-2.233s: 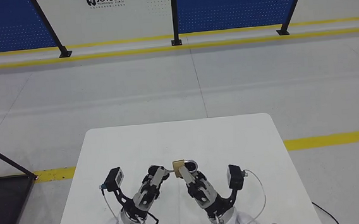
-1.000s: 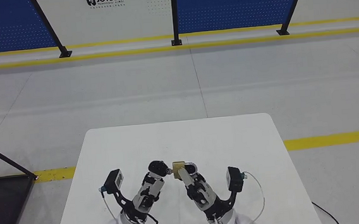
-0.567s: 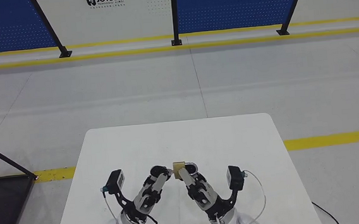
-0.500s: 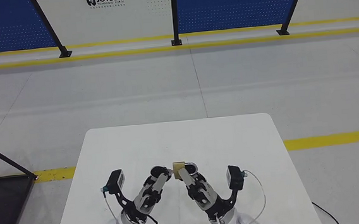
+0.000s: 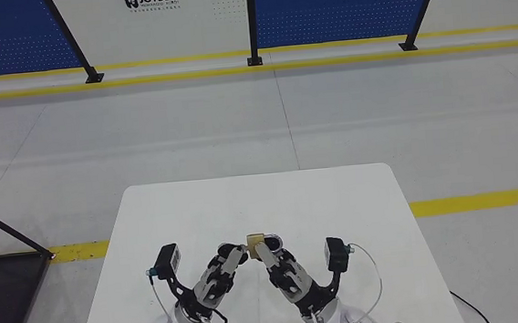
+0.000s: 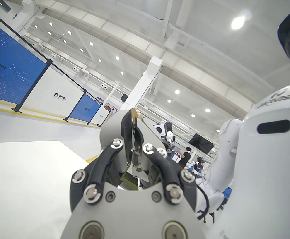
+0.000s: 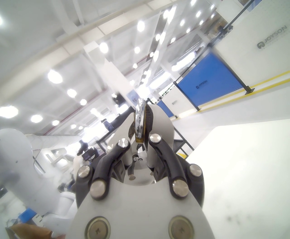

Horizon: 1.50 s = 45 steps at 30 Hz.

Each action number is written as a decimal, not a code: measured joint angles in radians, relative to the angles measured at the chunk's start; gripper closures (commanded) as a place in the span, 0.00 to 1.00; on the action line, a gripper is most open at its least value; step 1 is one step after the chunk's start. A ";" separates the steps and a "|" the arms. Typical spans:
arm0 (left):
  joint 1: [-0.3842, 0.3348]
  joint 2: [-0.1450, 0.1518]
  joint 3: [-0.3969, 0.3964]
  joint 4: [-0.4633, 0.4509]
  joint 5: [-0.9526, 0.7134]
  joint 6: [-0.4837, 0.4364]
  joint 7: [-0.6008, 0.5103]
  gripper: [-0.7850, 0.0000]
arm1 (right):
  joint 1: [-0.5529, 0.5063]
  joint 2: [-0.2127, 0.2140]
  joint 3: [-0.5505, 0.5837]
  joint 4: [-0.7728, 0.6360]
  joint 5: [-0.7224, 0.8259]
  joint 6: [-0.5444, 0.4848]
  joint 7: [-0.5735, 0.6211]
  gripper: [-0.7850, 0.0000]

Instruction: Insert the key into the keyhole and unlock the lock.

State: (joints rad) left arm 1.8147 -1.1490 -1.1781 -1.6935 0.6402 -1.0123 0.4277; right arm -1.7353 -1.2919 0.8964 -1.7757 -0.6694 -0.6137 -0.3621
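We find the lock [image 5: 257, 241] lifted off the bench, above its near middle, pinched in the right hand [image 5: 266, 249]. In the right wrist view the lock [image 7: 139, 126] stands edge-on between the two pads, shiny metal uppermost and brass body lower, and the right hand [image 7: 142, 120] is closed narrowly on it. Just beside it the left hand [image 5: 236, 253] points in from the other side, its tip nearly meeting the lock. In the left wrist view the left hand [image 6: 134, 124] is slightly open around what we take to be the key [image 6: 134, 113], about to close, and the brass seen past the fingertips is the lock's body. From above the key is too small for us to make out, so we cannot tell whether it touches the lock.

Under both hands lies the white bench [image 5: 335, 201], smooth, with rounded corners; the right wrist view shows a few faint dark specks [image 7: 235, 217] on it. Around it the pale grey floor [image 5: 238, 126] carries a yellow line [image 5: 482, 202]. A row of blue and white panels [image 5: 347, 3] on black posts closes the far side. A black frame [image 5: 0, 241] stands off the bench's left. The wrist views look up at a white ceiling with round lights [image 6: 238, 22].
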 measured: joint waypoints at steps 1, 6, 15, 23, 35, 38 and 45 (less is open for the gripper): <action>0.000 0.000 0.000 0.001 0.002 0.000 0.002 1.00 | 0.000 0.000 0.000 0.000 0.000 0.000 0.001 1.00; 0.000 -0.001 -0.002 0.005 0.018 0.000 0.006 1.00 | 0.000 0.000 -0.001 -0.001 0.001 0.001 0.006 1.00; -0.003 -0.006 -0.012 0.010 0.097 0.000 0.028 1.00 | -0.003 0.002 0.001 -0.005 0.002 -0.002 0.018 1.00; 0.000 -0.015 -0.028 0.008 0.246 0.025 0.115 1.00 | -0.009 0.003 0.005 -0.011 0.014 0.002 0.028 1.00; 0.003 -0.027 -0.028 0.010 0.550 0.150 0.337 1.00 | -0.021 0.008 0.017 -0.027 0.044 0.010 0.054 1.00; 0.002 -0.027 -0.027 0.015 0.624 0.191 0.391 1.00 | -0.022 0.008 0.019 -0.029 0.052 0.012 0.061 1.00; 0.003 -0.023 -0.024 0.025 0.801 0.314 0.518 1.00 | -0.023 0.009 0.020 -0.032 0.060 0.017 0.069 1.00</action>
State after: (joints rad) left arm 1.8176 -1.1719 -1.2023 -1.6683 1.4413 -0.6986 0.9461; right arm -1.7585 -1.2829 0.9163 -1.8075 -0.6098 -0.5965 -0.2928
